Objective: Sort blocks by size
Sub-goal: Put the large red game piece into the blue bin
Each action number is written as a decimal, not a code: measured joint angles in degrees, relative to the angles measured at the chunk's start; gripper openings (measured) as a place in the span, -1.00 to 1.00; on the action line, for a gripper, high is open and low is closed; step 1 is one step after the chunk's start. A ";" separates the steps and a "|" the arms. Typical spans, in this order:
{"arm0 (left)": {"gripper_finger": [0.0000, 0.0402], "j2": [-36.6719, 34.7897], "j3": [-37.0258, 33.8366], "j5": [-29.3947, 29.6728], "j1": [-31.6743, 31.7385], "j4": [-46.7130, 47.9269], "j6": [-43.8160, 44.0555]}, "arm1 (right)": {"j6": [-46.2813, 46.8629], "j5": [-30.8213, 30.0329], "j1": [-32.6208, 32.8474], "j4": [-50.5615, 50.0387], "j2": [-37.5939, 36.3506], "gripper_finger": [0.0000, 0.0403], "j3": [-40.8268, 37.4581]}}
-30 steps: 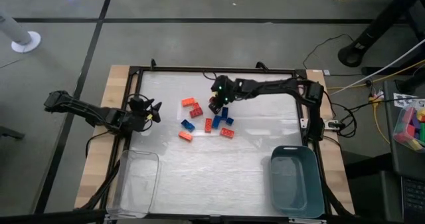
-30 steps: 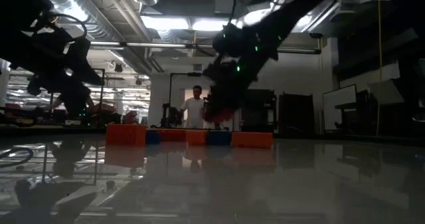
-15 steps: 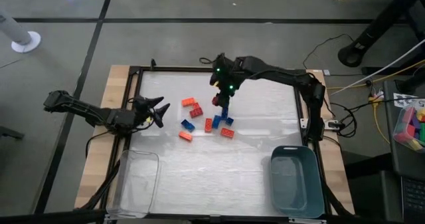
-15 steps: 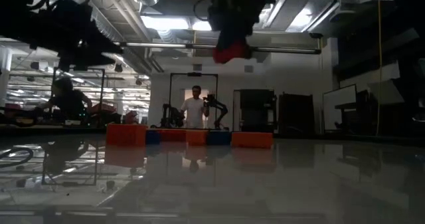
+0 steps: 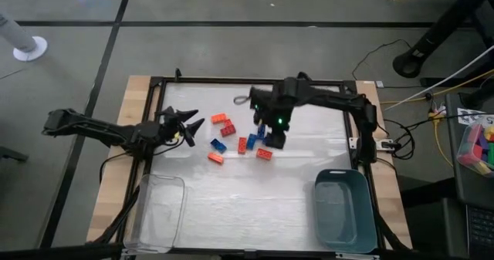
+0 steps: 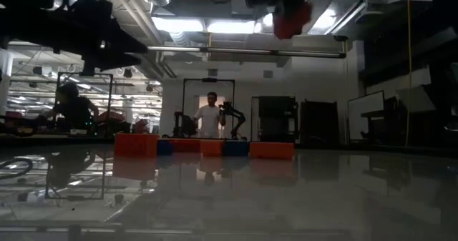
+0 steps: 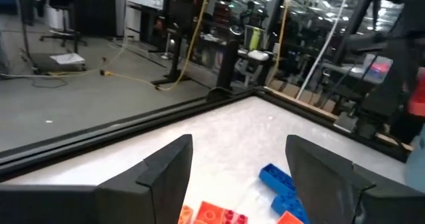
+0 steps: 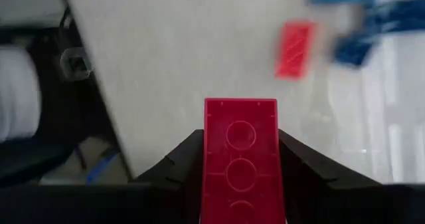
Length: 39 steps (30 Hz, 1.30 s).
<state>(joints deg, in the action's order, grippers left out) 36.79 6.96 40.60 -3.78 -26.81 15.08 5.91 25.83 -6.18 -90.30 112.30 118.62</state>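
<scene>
Several red, orange and blue bricks lie loose on the white table's middle; in the low view they form a row. My right gripper is above the cluster's right side, shut on a long red brick, which the low view shows high above the table. My left gripper is open and empty, above the table to the left of the bricks. Its wrist view shows red and blue bricks beyond its spread fingers. My right gripper pinches the red brick by its two long sides between its two fingers. The brick lies along the fingers, with its hollow underside toward the wrist camera. The fingers come from above. The brick is lifted well clear of the table.
A clear plastic tray stands at the near left corner and a blue-grey bin at the near right. A dark frame rims the table. A box of pink, green and yellow bricks stands off the table to the right. A person stands in the room behind.
My right gripper has lifted the red brick up off the cluster and carried it toward the table's right and near edge. My left gripper has risen and moved a little toward the bricks.
</scene>
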 joint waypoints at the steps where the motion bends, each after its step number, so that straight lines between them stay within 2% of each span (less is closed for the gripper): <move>1: 0.15 0.91 0.02 -1.11 0.54 -0.41 0.51 | 0.00 1.03 1.40 0.30 -0.34 -0.28 -0.12; 5: 0.15 4.83 0.04 -3.43 1.94 -2.15 2.47 | 0.98 0.54 7.04 0.31 -2.04 -0.28 -1.35; 9: 0.15 8.26 0.34 -4.61 2.39 -3.23 3.09 | 3.18 -7.74 12.12 0.26 -6.87 -0.27 -7.48; 12: 0.15 10.42 0.48 -4.60 2.39 -5.64 3.12 | 9.67 -12.18 15.57 0.44 -12.68 -0.27 -15.41; 19: 0.15 14.09 0.60 -4.50 2.39 -15.52 -0.30 | 27.76 -11.67 25.39 0.28 -24.53 -0.27 -32.01; 26: 0.15 16.34 0.61 -4.44 3.41 -19.04 -2.38 | 28.29 -5.33 29.93 0.31 -28.90 -0.27 -41.23; 34: 0.15 20.84 0.61 -4.69 9.13 -18.91 -3.25 | 28.30 -5.23 29.77 3.92 -28.87 -0.27 -47.93; 39: 0.15 24.54 1.10 -9.44 12.64 -18.64 -3.16 | 28.33 -4.31 29.82 4.15 -28.87 -0.27 -50.01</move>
<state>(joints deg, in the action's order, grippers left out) 61.34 8.06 31.16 8.86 -45.45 11.92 34.24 21.52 23.64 -86.15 83.44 68.61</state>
